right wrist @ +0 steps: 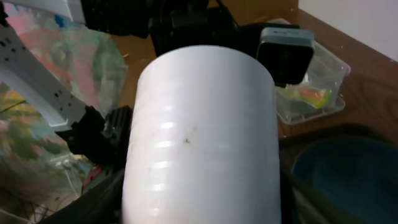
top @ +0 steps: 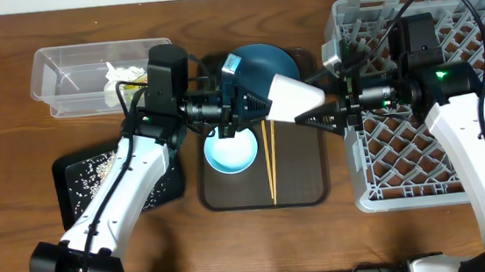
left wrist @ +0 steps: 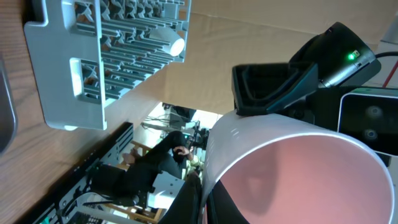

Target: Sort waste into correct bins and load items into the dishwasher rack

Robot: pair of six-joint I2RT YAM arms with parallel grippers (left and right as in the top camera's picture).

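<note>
A cup, white outside and pink inside [top: 290, 97], hangs on its side above the brown tray between both grippers. My left gripper [top: 255, 101] is shut on its rim; the left wrist view [left wrist: 202, 199] shows the pink inside [left wrist: 298, 180]. My right gripper [top: 323, 102] is closing around its base end, and the cup's white wall [right wrist: 199, 137] fills the right wrist view. The blue plate [top: 276, 61], the light blue bowl [top: 231, 153] and two chopsticks [top: 270, 160] lie on the tray. A white cup [left wrist: 171, 40] sits in the rack [top: 454, 135].
The brown tray [top: 309, 187] sits at the centre. The clear tub [top: 70, 76] at the back left holds the tissue [top: 123, 76] and the wrapper [right wrist: 311, 96]. The black tray [top: 97, 179] at the left holds rice scraps.
</note>
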